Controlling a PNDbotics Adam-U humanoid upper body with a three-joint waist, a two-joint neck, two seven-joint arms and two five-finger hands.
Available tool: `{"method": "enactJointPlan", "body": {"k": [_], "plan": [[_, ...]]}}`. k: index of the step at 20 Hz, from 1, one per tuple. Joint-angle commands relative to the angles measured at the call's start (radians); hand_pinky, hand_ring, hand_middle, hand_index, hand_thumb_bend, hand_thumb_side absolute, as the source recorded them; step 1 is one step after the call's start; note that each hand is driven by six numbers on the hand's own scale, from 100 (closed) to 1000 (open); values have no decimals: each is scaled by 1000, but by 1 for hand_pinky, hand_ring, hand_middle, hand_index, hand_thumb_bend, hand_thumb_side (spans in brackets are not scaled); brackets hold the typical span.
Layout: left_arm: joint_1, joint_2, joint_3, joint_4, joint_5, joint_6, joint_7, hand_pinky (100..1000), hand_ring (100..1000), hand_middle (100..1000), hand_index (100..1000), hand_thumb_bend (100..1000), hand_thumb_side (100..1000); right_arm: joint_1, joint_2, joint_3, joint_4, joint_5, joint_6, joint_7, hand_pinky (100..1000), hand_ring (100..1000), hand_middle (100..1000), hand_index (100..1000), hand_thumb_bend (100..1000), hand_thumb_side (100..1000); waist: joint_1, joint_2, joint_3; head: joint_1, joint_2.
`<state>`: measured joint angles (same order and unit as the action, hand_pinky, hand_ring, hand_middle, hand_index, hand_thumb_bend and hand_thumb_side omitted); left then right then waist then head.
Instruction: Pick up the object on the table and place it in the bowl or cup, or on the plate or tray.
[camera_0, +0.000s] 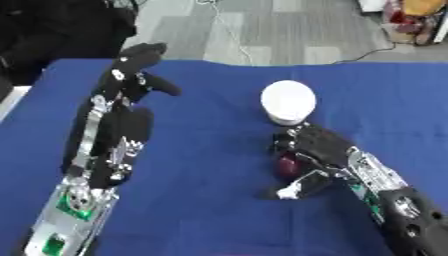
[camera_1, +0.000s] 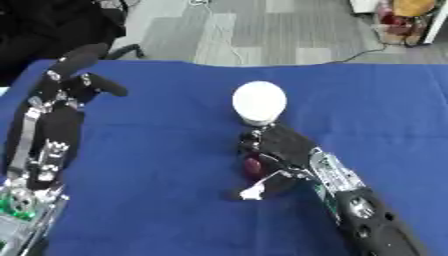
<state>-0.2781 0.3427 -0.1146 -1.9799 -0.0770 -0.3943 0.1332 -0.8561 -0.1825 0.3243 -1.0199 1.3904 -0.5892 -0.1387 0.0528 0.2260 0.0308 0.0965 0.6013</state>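
While my right hand (camera_0: 317, 150) curls around the small dark red thing (camera_0: 287, 164) low on the blue table (camera_0: 210, 165), I judge that my grasp is settling before the lift. The white cup (camera_0: 288, 101) stands just beyond my fingers, so I should rise straight up first, then carry forward without brushing its rim. I should keep the thumb under the red thing so it cannot slip out. My left hand (camera_0: 122, 100) waits idle on the left, fingers partly curled and raised.
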Motion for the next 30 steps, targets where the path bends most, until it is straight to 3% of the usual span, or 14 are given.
{"method": "enactJointPlan", "body": {"k": [1,6,13,30], "plan": [[-7,20,1,-20,7,-1,-2,619,596,832,855,188,752,-26,7,0,-25,41,11,-23,100,353,495,623,638,911,1,-20,-1,-9,-13],[-7,20,1,-20,8,-1,-3,618,596,832,854,188,752,-25,10,1,-22,93,33,-47,100,312,499,626,622,891,1,-20,-2,-10,-14],[-6,20,1,-20,7,-1,-2,618,595,832,854,188,752,-19,5,-3,-22,118,47,-62,100,324,513,639,598,849,2,-20,-4,-7,-14],[-6,21,1,-20,7,0,-2,619,596,832,854,188,752,-18,-11,-23,28,77,28,-43,100,302,499,634,581,754,0,-22,-4,-6,-19]]}}
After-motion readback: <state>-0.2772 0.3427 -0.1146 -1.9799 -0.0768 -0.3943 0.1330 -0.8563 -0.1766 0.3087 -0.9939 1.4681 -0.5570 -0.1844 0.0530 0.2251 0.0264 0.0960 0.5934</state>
